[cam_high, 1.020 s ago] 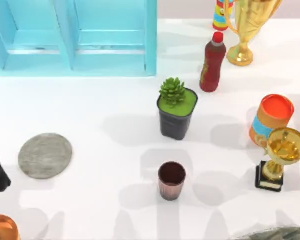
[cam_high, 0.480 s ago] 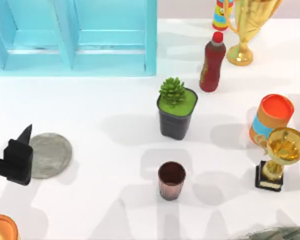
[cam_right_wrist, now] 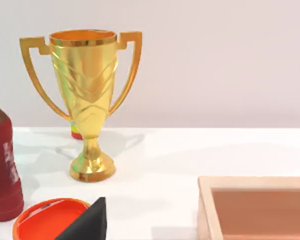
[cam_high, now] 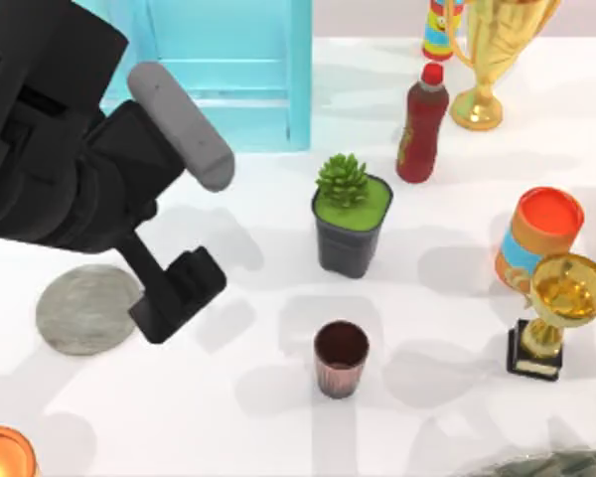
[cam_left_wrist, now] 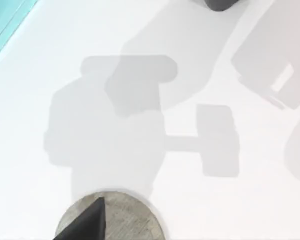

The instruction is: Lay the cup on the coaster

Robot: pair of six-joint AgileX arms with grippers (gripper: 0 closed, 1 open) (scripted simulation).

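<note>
Since half a second ago the left arm has swung in from the left edge, now large over the table's left half. Left gripper [cam_high: 179, 298] hangs just right of the coaster [cam_high: 88, 309], which lies flat near the left edge; whether its fingers are parted or closed, cannot tell. Cup [cam_high: 341, 359] stands upright, centre-near, in front of the plant pot [cam_high: 350, 227], well right of the gripper. Judgement: travel right, descend over the rim, keep clear of the pot. Right gripper [cam_right_wrist: 87, 225] parked far right, by a gold trophy [cam_right_wrist: 90, 100]; finger state cannot tell.

No text, label, brand, number or sign can be read anywhere.
</note>
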